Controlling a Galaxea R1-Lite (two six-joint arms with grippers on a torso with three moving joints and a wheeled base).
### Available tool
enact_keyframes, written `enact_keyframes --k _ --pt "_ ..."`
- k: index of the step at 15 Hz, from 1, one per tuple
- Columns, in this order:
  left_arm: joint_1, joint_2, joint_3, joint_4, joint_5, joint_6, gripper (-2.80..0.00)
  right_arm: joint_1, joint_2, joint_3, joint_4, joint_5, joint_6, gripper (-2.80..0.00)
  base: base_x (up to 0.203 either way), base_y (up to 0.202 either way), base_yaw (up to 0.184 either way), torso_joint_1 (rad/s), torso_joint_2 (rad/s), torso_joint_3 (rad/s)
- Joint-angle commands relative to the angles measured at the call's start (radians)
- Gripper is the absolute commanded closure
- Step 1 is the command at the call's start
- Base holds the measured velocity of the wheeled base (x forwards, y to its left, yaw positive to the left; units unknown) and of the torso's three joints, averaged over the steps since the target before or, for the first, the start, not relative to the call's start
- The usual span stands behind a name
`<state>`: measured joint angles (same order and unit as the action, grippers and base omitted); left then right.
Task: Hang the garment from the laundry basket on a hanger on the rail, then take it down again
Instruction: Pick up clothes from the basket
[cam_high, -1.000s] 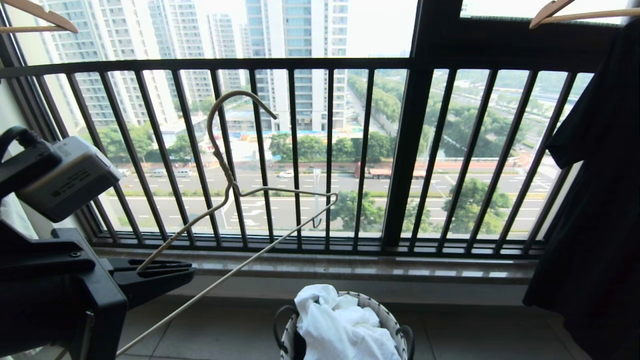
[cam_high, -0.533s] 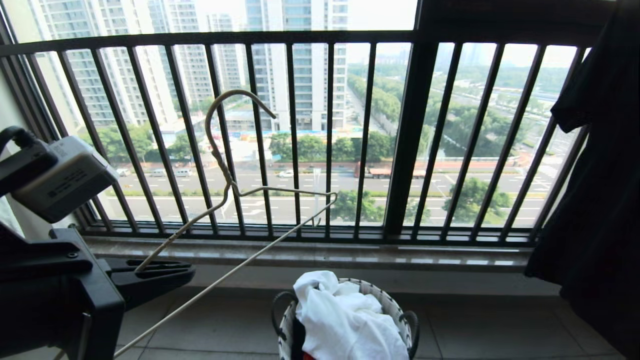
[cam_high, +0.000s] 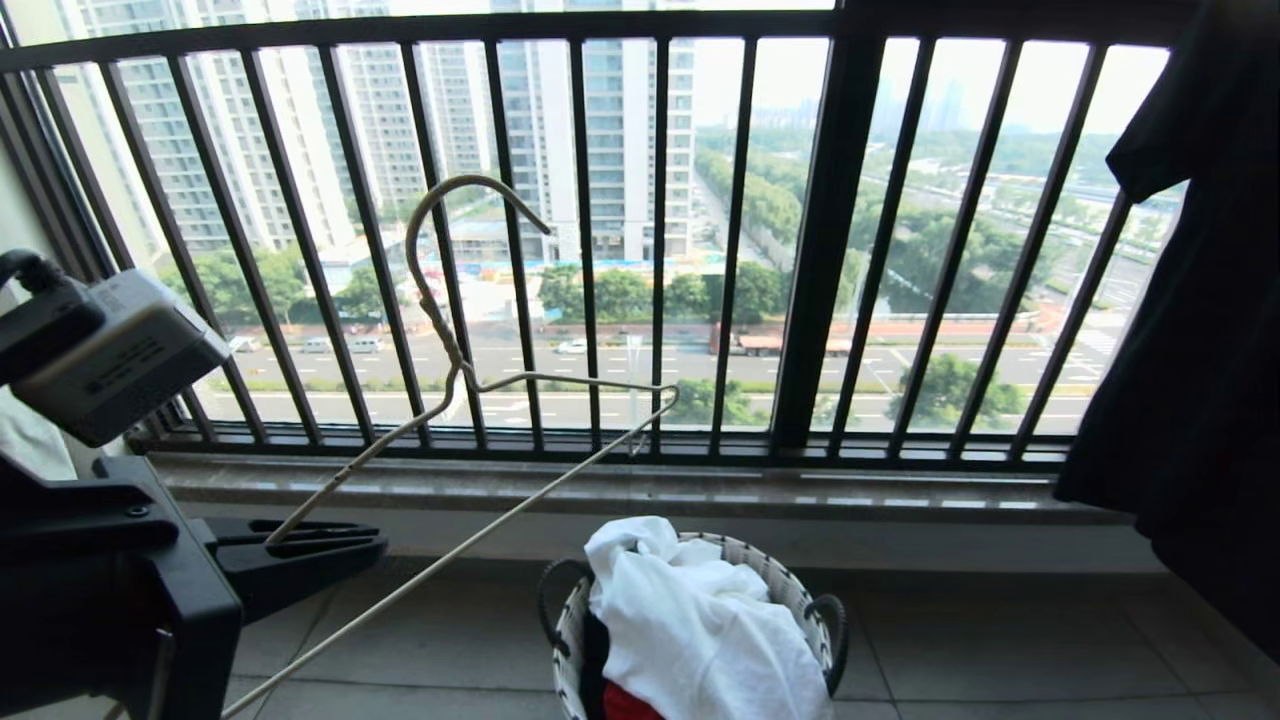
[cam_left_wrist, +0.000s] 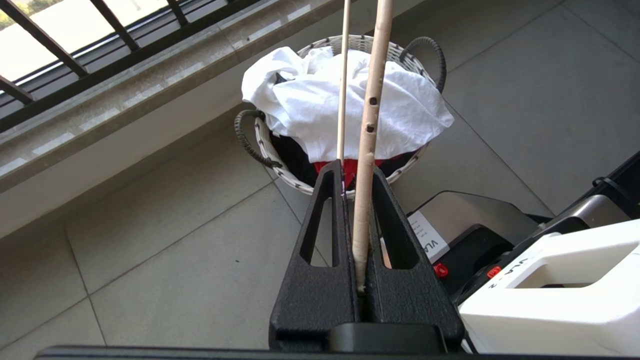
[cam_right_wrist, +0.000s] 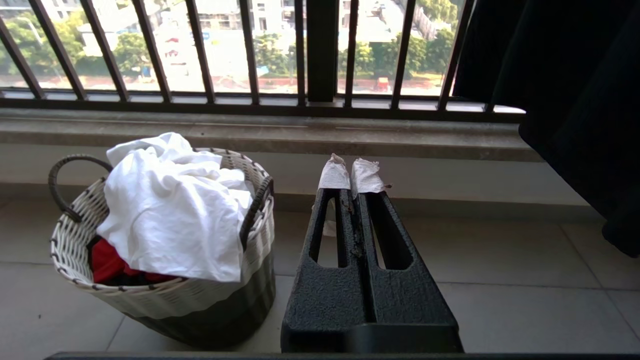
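Black window bars (cam_high: 590, 240), grey sill (cam_high: 640, 490), dark hanging garment (cam_high: 1200, 350) (right side), tiled floor (cam_high: 1000, 650).

Before me daylight pours through black window bars (cam_high: 590, 240) onto a stone sill (cam_high: 640, 490) and grey floor tiles (cam_high: 1000, 650).

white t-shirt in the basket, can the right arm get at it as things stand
Probably yes: the white t-shirt lies heaped on top of the basket, uncovered, and the empty, shut right tool sits beside it with bare floor between; it must open first.
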<state>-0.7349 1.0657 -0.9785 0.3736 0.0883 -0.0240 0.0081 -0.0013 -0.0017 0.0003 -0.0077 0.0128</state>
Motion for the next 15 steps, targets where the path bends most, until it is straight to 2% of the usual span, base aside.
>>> enact_keyframes --k 1,7,11,15 --pt "-0.001 -0.006 0.0 0.002 0.001 -0.001 0.0 0.001 0.001 0.0 0.0 0.0 0.001 0.0 0.0 0.0 0.0 0.002 0.05 0.037" --pt "-0.002 -0.013 0.003 0.002 -0.009 0.001 0.0 0.001 0.001 0.0 0.0 0.0 0.001 0.0 0.0 0.0 0.0 0.0 0.0 0.005" --pt "-0.002 -0.046 0.009 0.004 -0.095 0.004 0.0 0.001 0.001 0.0 0.0 0.0 0.001 0.0 0.0 0.0 0.0 0.0 0.0 0.0" --pt "-0.001 -0.064 0.006 0.004 -0.101 0.025 0.0 0.001 0.001 0.0 0.0 0.0 0.001 0.0 0.0 0.0 0.0 0.0 0.0 0.0"
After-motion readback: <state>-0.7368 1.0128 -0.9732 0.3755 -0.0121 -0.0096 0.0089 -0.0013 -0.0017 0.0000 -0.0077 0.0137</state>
